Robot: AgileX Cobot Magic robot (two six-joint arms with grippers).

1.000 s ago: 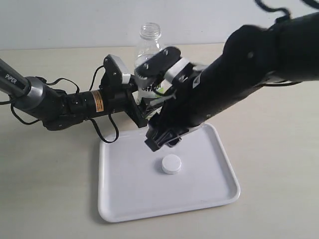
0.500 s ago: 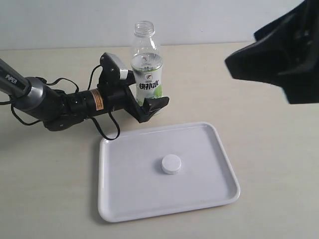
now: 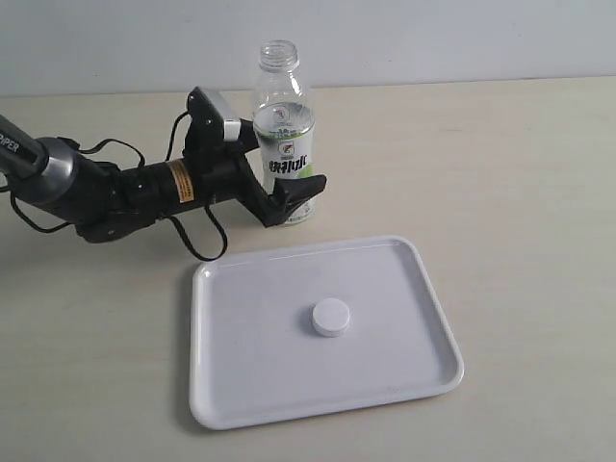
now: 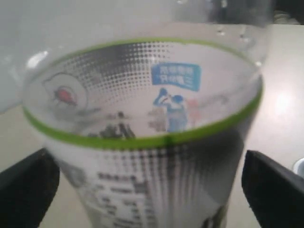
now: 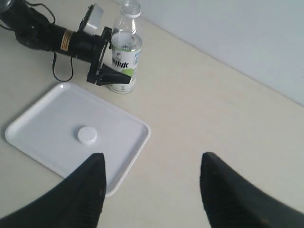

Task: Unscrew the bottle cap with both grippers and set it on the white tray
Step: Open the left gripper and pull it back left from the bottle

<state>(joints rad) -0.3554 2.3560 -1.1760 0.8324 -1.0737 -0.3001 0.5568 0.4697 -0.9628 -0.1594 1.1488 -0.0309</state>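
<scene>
Pale beige tabletop [image 3: 520,192] with a plain light wall [image 3: 433,38] behind it, pretty bare setup. The bottle [image 3: 285,125] stands upright just beyond the far rim of the white tray [image 3: 241,385], neck open. My left tool [image 3: 294,195] sits low around the bottle, jaws spread wide either side of the label. The bottle cap [image 3: 330,317] lies flat near the middle of the tray. My right tool [image 5: 152,185] hangs high over the tabletop, jaws apart, nothing between them.
</scene>
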